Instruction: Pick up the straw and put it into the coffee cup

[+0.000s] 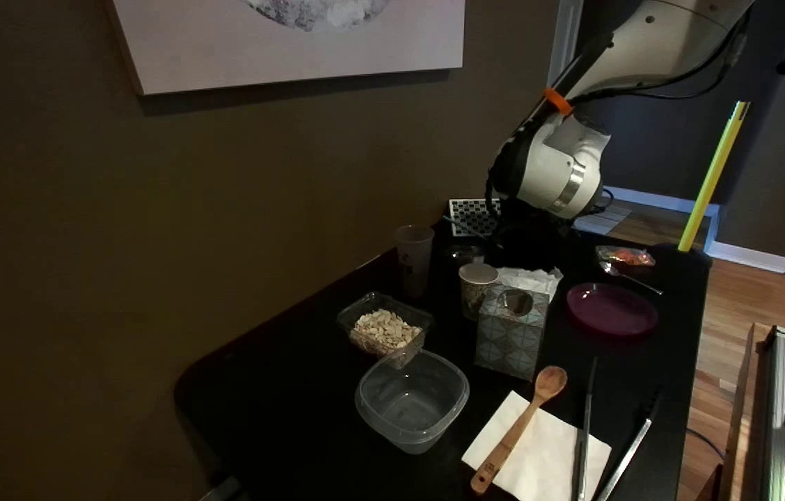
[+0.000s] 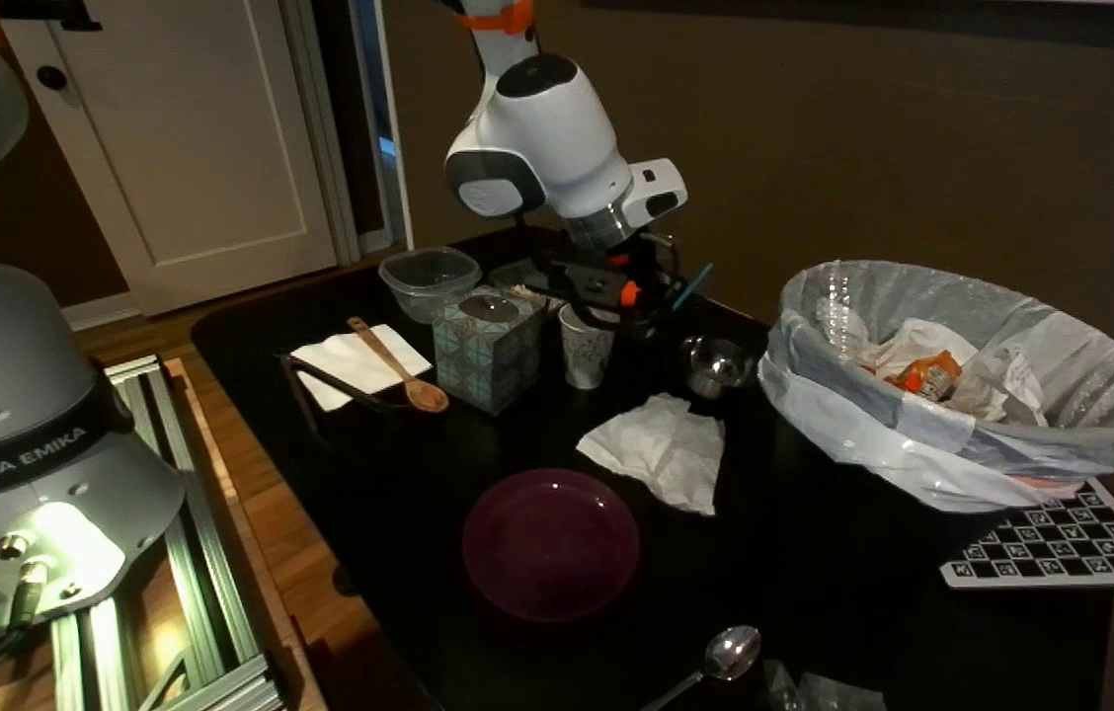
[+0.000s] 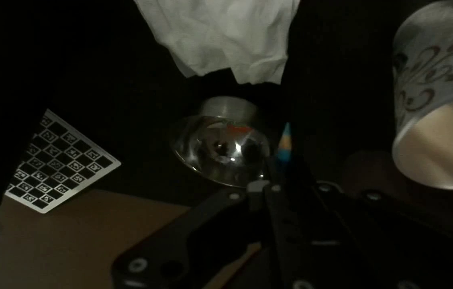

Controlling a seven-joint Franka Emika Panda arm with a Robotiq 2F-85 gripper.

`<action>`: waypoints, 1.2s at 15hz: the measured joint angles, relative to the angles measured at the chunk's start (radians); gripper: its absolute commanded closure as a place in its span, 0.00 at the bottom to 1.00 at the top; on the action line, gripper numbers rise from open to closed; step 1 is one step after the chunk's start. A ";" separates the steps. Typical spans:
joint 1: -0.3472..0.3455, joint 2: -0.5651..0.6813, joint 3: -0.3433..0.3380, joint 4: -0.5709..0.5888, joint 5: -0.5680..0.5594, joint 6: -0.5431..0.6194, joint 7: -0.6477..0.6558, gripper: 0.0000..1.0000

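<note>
The straw is a thin blue stick; it shows in both exterior views (image 1: 462,227) (image 2: 692,286) and its tip shows in the wrist view (image 3: 285,142). My gripper (image 2: 654,314) is shut on it, and the straw sticks out tilted from the dark fingertips (image 3: 286,172). The coffee cup, a white paper cup with a swirl pattern (image 2: 588,354), stands upright on the black table; it also shows in an exterior view (image 1: 474,296) and at the right of the wrist view (image 3: 431,80). The gripper is above the table, beside the cup, apart from it.
A shiny metal cup (image 2: 715,367) stands close below the gripper. A tissue box (image 2: 486,360) stands beside the coffee cup, with a crumpled napkin (image 2: 661,449) near. A tall clear cup (image 1: 413,261) stands by the wall. A lined bin (image 2: 873,434) and purple plate (image 2: 551,543) are nearby.
</note>
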 measured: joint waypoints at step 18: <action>-0.212 -0.215 0.091 -0.274 -0.231 0.123 -0.142 0.98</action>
